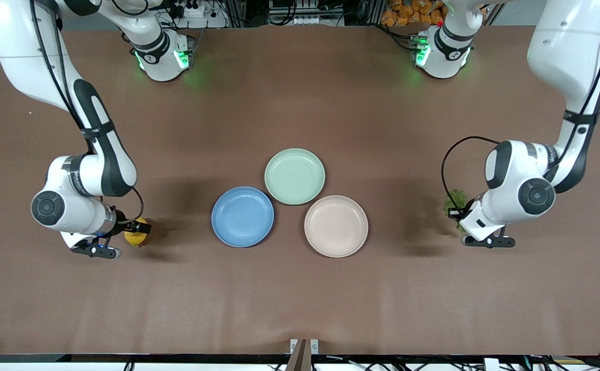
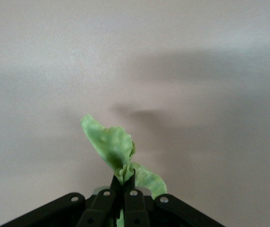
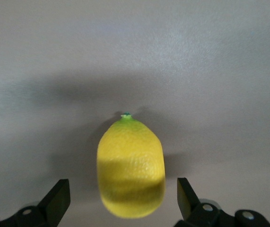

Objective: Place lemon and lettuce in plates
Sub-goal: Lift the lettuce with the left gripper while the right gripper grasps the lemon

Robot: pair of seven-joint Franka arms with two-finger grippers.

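**Both hands at their targets, plates bare**

We see the left hand [image 2: 124, 189] near the left arm's end of the tabletop [image 1: 300, 288], its fingers pinched narrow on the lettuce [image 2: 116, 151]. The crinkled green leaf stands up out of the fingertips in the left wrist view; in the front view it shows as a dark green tuft [image 1: 455, 200] just beside the wrist.

We find the right hand [image 3: 123, 198] near the right arm's end of the tabletop, its fingers spread wide on either side of the lemon [image 3: 131, 168] and apart from its skin. The lemon [image 1: 136, 232] sits on the tabletop with its pointed green tip aimed away from the hand.

At the middle of the tabletop lie three plates, close together: the blue plate [image 1: 243, 216] toward the right arm's end, the beige plate [image 1: 336, 226] toward the left arm's end, and the pale green plate [image 1: 295, 176] between them, farther from the front camera.
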